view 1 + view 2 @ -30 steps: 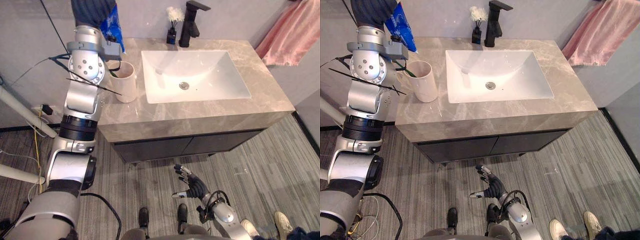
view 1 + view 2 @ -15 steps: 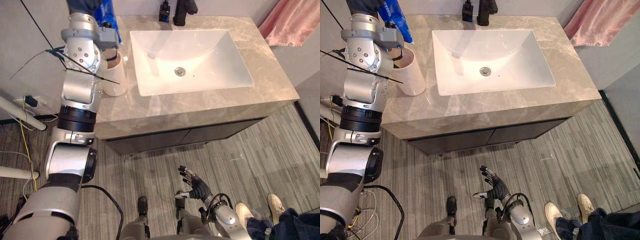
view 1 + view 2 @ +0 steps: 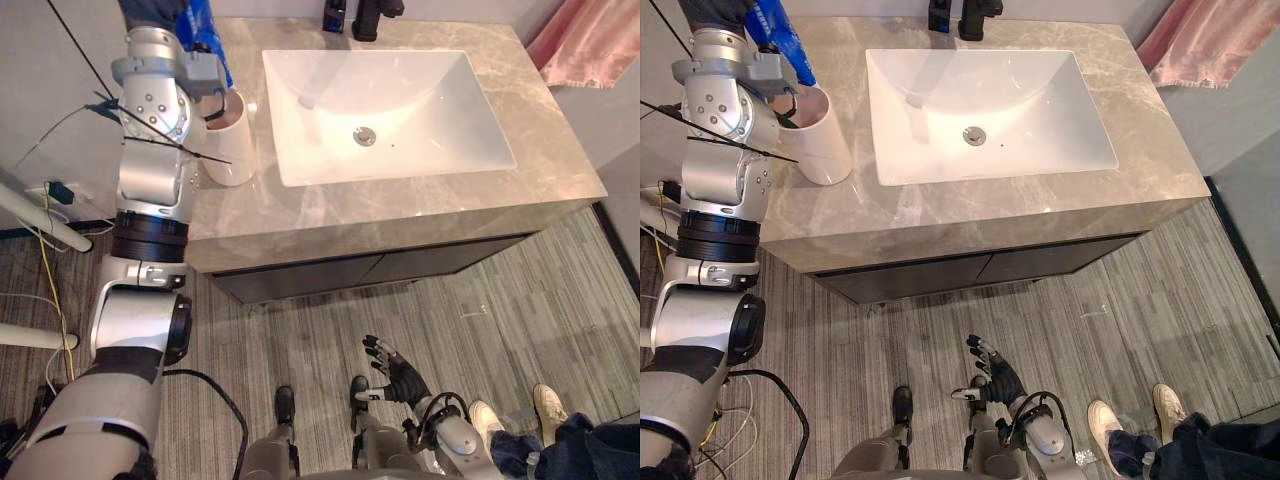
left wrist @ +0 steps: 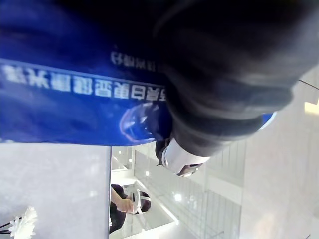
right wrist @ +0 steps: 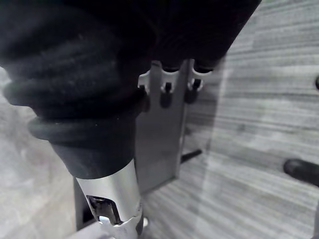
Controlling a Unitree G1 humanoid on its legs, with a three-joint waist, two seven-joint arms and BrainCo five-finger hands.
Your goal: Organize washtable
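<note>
Poising blue pack [image 3: 205,35] over white cup [image 3: 235,150], likely to stow; left robot hand [image 3: 155,10] grip: on the blue pack; right robot hand [image 3: 395,372] spread, idle.

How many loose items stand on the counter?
2: a white cup left of the basin, and a dark bottle at the back beside the faucet. The left arm may hide more.

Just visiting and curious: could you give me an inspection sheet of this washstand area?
Surface: marble counter around a white sink.
Job's things: white cup at the counter's left; blue pack above it.
Clutter: black tap and small dark bottle behind the sink.
Hands: left hand grips the blue pack; right hand open, low over the floor.
Cables: thin yellow wire by the left wall.
Surroundings: pink towel at right; a person's shoes on the floor.
</note>
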